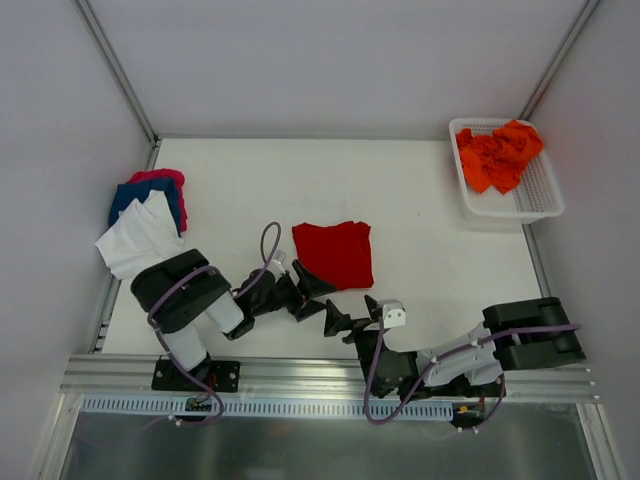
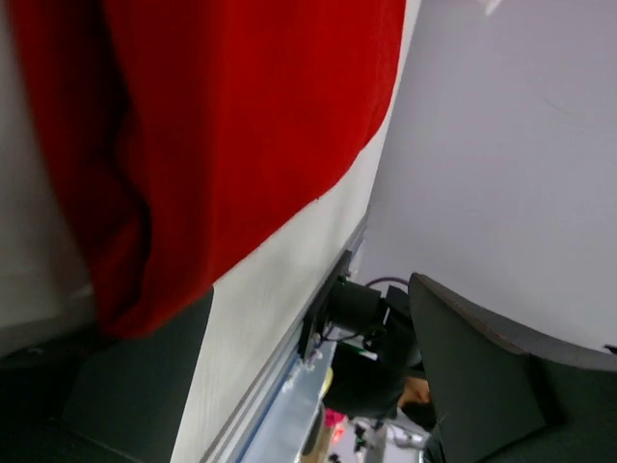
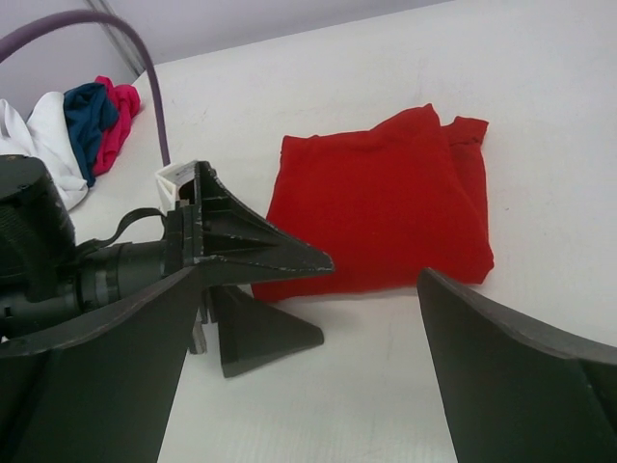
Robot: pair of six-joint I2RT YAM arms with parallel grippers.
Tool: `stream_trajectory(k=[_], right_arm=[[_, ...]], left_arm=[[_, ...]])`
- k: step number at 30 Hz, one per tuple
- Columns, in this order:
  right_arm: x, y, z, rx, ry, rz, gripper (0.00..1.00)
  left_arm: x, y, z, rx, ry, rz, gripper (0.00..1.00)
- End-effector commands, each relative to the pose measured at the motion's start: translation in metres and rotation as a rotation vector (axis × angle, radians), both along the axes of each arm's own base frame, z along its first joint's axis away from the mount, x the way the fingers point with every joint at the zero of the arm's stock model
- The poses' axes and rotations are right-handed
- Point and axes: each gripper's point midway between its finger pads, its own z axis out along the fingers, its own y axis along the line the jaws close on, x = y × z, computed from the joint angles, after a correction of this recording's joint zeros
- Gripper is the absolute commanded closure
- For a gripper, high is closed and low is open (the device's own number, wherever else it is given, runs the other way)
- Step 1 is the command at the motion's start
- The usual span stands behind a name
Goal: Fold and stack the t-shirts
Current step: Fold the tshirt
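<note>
A white table sits between pale grey walls. From above, you see a folded deep red t-shirt mid-table, a white, blue and pink pile at far left, and orange t-shirts in a mesh basket at back right. Your left gripper and right gripper sit just nearside of the red shirt, jaws wide and empty. Your left wrist camera shows the shirt's edge close by one finger; contact is unclear. Your right wrist camera alone shows the shirt's doubled right edge.
</note>
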Motion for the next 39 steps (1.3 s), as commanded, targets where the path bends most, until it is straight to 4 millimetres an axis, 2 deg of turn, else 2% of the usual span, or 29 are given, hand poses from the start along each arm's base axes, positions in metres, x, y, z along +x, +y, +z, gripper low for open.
stream_trajectory(k=[1,2,4,8,9,10,12,13,14,15,16,17,18,19,23,27,33,39], right_arm=[[0.009,-0.053,0.008,0.156,0.093,-0.289,0.01],[0.009,-0.053,0.007,0.15,0.091,-0.289,0.01],[0.009,-0.054,0.006,0.138,0.088,-0.289,0.0],[0.009,-0.052,0.006,0.138,0.088,-0.288,0.01],[0.009,-0.052,0.006,0.138,0.087,-0.289,0.01],[0.009,-0.051,0.006,0.137,0.087,-0.289,0.01],[0.008,-0.051,0.006,0.141,0.088,-0.288,0.01],[0.009,-0.052,0.007,0.142,0.09,-0.29,0.01],[0.009,-0.052,0.008,0.144,0.09,-0.289,0.01],[0.009,-0.053,0.007,0.144,0.09,-0.29,0.01],[0.01,-0.055,0.008,0.15,0.091,-0.29,0.01],[0.01,-0.056,0.009,0.166,0.094,-0.29,0.01],[0.01,-0.057,0.009,0.172,0.096,-0.29,0.01],[0.01,-0.056,0.01,0.172,0.096,-0.29,0.0],[0.009,-0.052,0.013,0.144,0.096,-0.286,0.0],[0.009,-0.056,0.014,0.151,0.1,-0.287,0.0],[0.011,-0.065,0.013,0.174,0.103,-0.287,0.0],[0.011,-0.066,0.014,0.18,0.105,-0.285,0.01]], left_arm=[[0.004,-0.017,0.015,-0.156,-0.037,-0.019,0.15],[0.006,-0.02,0.023,-0.207,-0.047,-0.012,0.15],[0.005,-0.02,0.008,-0.188,-0.001,-0.013,0.17],[0.005,-0.016,0.007,-0.133,-0.039,-0.005,0.17],[0.007,-0.016,0.018,-0.136,-0.068,-0.007,0.17],[0.003,-0.012,0.001,-0.055,-0.022,-0.012,0.17],[0.006,-0.012,-0.002,0.032,-0.056,-0.035,0.16],[0.009,-0.006,-0.005,0.132,-0.065,-0.028,0.16],[0.01,-0.003,-0.004,0.183,-0.081,-0.027,0.15],[0.016,-0.001,0.014,0.197,-0.129,-0.013,0.15],[0.02,0.0,0.018,0.239,-0.146,-0.004,0.14],[0.02,0.012,0.01,0.321,-0.148,0.009,0.13],[0.023,0.014,0.021,0.315,-0.178,0.023,0.12],[0.026,0.015,0.024,0.325,-0.189,0.03,0.12],[0.029,0.016,0.017,0.337,-0.159,0.016,0.12],[0.022,0.009,0.003,0.326,-0.11,-0.024,0.13],[0.017,0.006,0.002,0.35,-0.098,-0.04,0.13],[0.011,0.007,0.002,0.346,-0.081,-0.039,0.13]])
